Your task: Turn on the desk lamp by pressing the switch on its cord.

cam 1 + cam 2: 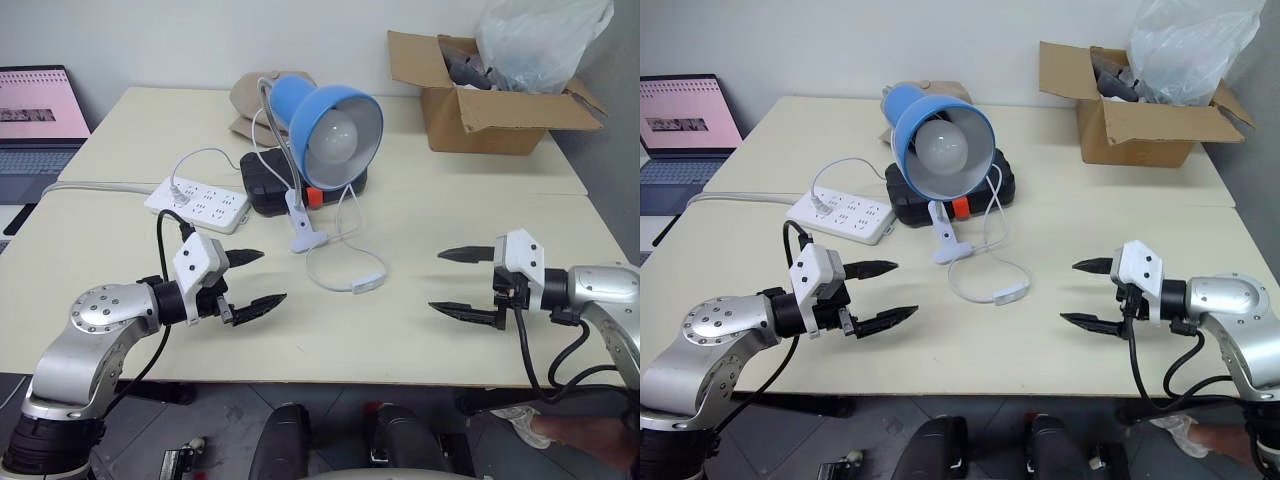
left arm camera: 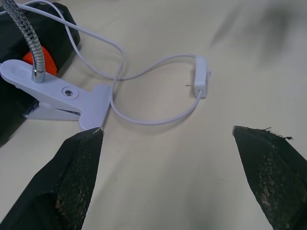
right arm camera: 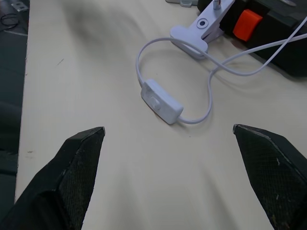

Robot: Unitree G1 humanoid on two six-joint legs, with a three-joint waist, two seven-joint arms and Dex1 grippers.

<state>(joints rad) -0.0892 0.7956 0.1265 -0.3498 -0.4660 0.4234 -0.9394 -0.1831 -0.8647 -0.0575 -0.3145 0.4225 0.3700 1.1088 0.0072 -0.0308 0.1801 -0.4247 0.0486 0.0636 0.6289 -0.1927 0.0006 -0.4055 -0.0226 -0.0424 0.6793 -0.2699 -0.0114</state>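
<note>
As we look down over a pale cream table (image 1: 480,340) from the robot's head, we start at the far left, where an open laptop (image 1: 40,120) sits on a neighbouring surface with its screen lit.

Moving right, our left gripper (image 1: 258,277) hovers above the near part of the table, its two black fingers spread wide and holding nothing. Behind it lies a white power strip (image 1: 200,203) with a plug in it, and just beside that, a black case (image 1: 268,185) with an orange catch.

Near the middle stands the desk lamp (image 1: 335,120): a blue dome shade with a large round white bulb facing us, unlit, on a grey gooseneck that bends down into a white clip base lying on the table in front of the black case. From the lamp, the cord (image 1: 330,283) runs as a thin white cable that loops loosely across the tabletop. On that loop, the switch (image 1: 369,284) lies flat on the table, a small white oblong, between our two grippers and apart from both. In the right wrist view we see it close up (image 3: 161,101), with its rocker facing sideways, toward the table's near edge.

Further right, our right gripper (image 1: 447,281) also hovers over the table with its fingers wide apart and empty, pointing toward the middle.

At the far right back corner, an open cardboard box (image 1: 490,110) holds a crumpled clear plastic bag (image 1: 540,40).
</note>
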